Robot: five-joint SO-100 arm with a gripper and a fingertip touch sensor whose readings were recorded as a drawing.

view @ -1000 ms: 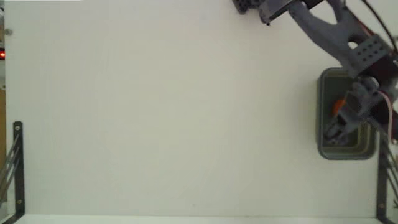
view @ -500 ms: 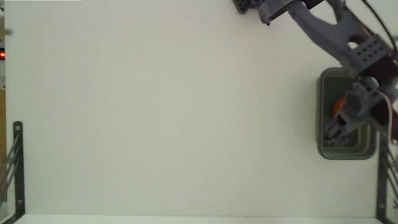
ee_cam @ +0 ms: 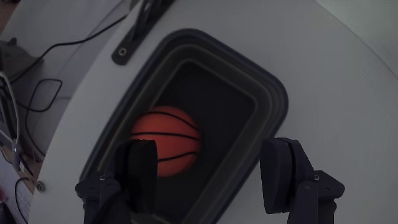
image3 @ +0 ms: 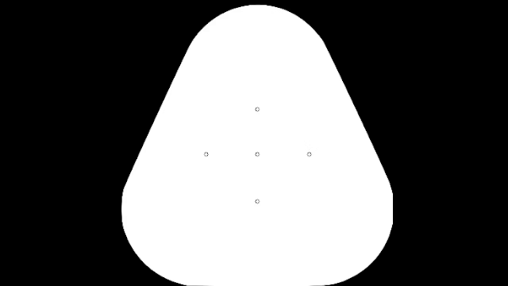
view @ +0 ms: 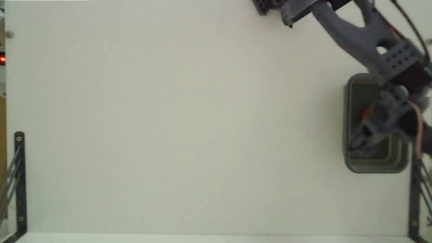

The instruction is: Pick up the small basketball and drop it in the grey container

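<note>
Bin (view: pixel 349 115): grey, rectangular, rounded corners, stepped thick rim, deep dark hollow; sits near the right edge of the white tabletop (view: pixel 175 121), whose broad bare surface stretches left of it. Ball (ee_cam: pixel 166 140): orange, black seams, lying inside the bin, loose. Tool (ee_cam: pixel 211 177): dark fingers spread wide, empty, poised above the bin with the ball beside its left finger in the wrist view.

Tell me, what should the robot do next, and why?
Probably lift the end effector straight up and away. The ball already lies inside the bin, and the fingers stand wide apart, not touching it, so nothing seems left to drop.
</note>
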